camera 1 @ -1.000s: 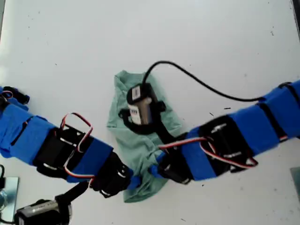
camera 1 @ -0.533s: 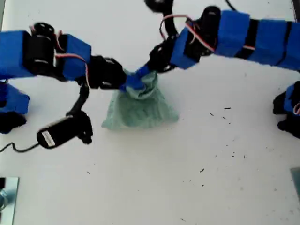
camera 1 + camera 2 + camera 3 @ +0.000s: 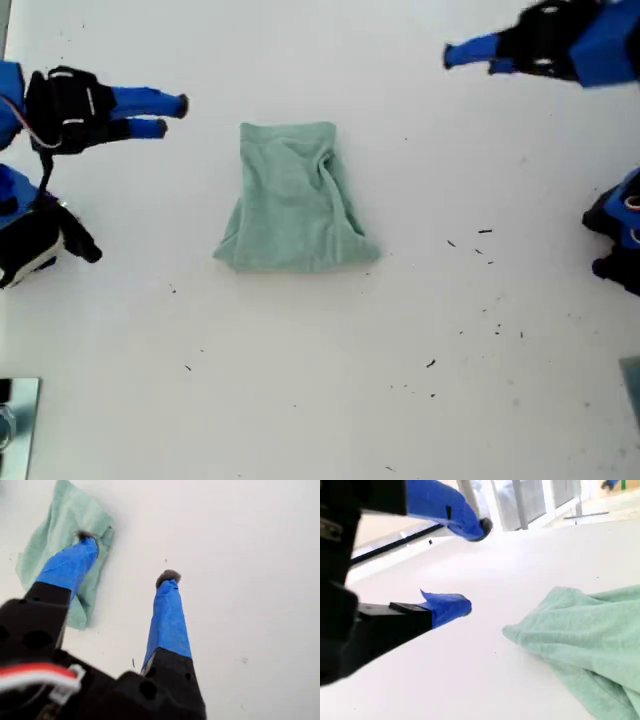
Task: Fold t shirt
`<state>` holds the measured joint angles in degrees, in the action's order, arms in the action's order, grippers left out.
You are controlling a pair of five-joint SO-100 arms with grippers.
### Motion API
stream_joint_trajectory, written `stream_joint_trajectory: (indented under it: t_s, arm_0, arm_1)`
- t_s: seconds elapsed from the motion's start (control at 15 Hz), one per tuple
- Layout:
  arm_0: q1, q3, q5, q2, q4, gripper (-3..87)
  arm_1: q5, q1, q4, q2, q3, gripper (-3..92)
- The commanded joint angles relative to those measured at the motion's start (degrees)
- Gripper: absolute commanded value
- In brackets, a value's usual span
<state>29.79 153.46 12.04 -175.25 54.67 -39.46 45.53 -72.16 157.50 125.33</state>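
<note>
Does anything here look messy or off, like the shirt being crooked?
Slightly. The t shirt lies folded on the white table, but it flares wider at its near edge, with a rumpled ridge on the exterior view's right. Small dark specks dot the table nearby. Both grippers are open and clear of it.

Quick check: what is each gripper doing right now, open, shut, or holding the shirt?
My first gripper: open, holding nothing.
My second gripper: open, holding nothing; the t shirt lies folded on the table.
</note>
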Motion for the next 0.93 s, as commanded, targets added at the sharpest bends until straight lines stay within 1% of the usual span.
stream_joint_trajectory:
  t_s: [0.0,0.07,0.13,0.2,0.27,0.33,0.4,0.47,0.53,0.67,0.87]
  arm_0:
    - [-3.52,10.72,-2.90,-15.82,0.62,15.5]
    - [-7.65,15.82,-5.63,-20.74,-0.88,14.5]
    - [-10.37,20.65,-7.38,-27.33,0.18,13.8]
    - [-13.18,23.99,-10.20,-31.46,2.64,13.4]
    - [-15.64,27.51,-11.07,-31.11,1.58,12.9]
    - [-18.19,32.17,-10.55,-31.20,-2.64,13.1]
    - [-20.57,32.52,-5.54,-30.94,-2.81,14.1]
    - [-22.24,32.26,-5.71,-30.94,2.99,14.0]
    - [-23.82,32.52,-1.41,-31.03,4.04,13.1]
    - [-26.28,32.43,-1.41,-31.03,4.04,13.1]
    - [-27.51,32.43,-1.41,-31.03,4.04,13.1]
  arm_1:
    - [3.69,-4.04,-3.78,30.41,17.49,23.5]
    - [7.29,-9.67,-3.96,40.08,27.07,22.5]
    - [12.39,-14.06,-4.66,43.51,35.07,21.9]
    - [15.38,-17.84,-5.01,43.24,40.25,21.8]
    - [17.84,-19.34,-4.48,43.33,45.62,21.4]
    - [21.09,-19.34,-3.87,43.33,51.06,20.4]
    - [22.32,-18.81,-3.96,41.75,52.91,20.6]
    - [21.36,-20.04,-3.87,43.15,52.82,20.0]
    - [21.62,-20.48,-4.31,42.89,52.73,19.8]
    - [1.49,-19.69,-4.39,43.07,52.65,19.0]
    - [1.05,-19.69,-4.39,43.07,52.65,17.3]
